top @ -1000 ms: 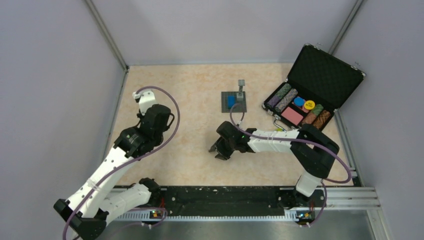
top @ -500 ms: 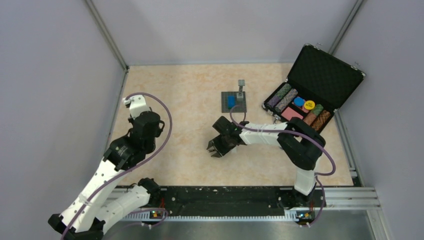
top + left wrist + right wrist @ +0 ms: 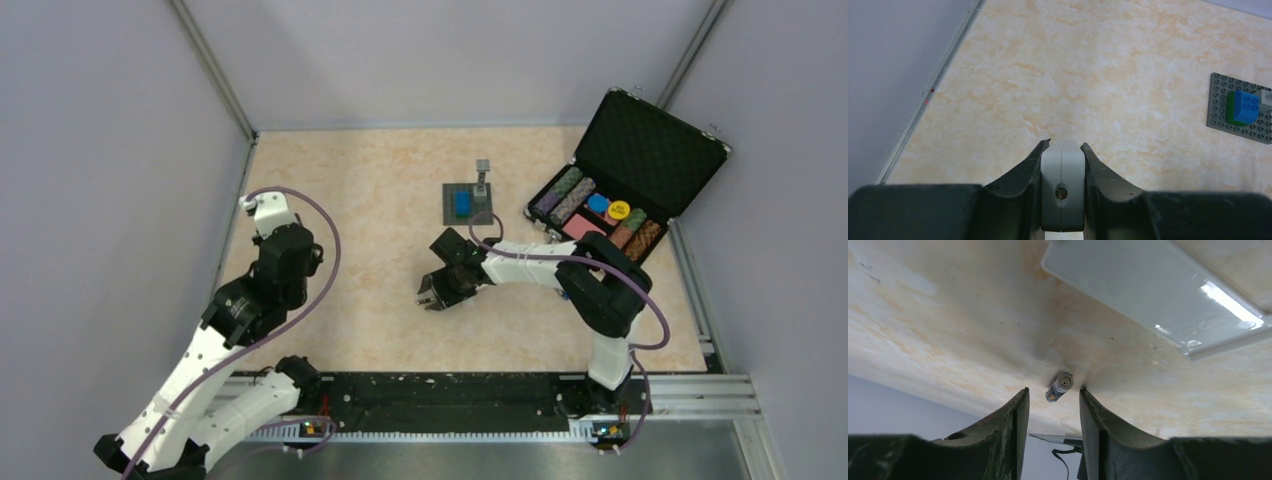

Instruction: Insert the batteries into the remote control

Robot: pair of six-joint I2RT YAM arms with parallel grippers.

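Note:
In the left wrist view my left gripper (image 3: 1064, 146) is shut on the remote control (image 3: 1063, 187), a white-grey bar seen end-on with a small screw hole, held above the table. In the top view the left gripper (image 3: 266, 215) is near the left wall. My right gripper (image 3: 1050, 391) is open and low over the table, with one small dark battery (image 3: 1059, 386) lying between its fingertips and held by neither. In the top view the right gripper (image 3: 434, 297) is at mid-table. A second battery is out of view.
A flat white plastic panel (image 3: 1153, 295) lies on the table just beyond the battery. A grey baseplate with a blue block (image 3: 467, 203) sits behind the right gripper and also shows in the left wrist view (image 3: 1240, 107). An open case of poker chips (image 3: 600, 215) stands at the right.
My left arm has swung left towards the wall, carrying the remote. My right gripper has turned and its elbow has pulled in.

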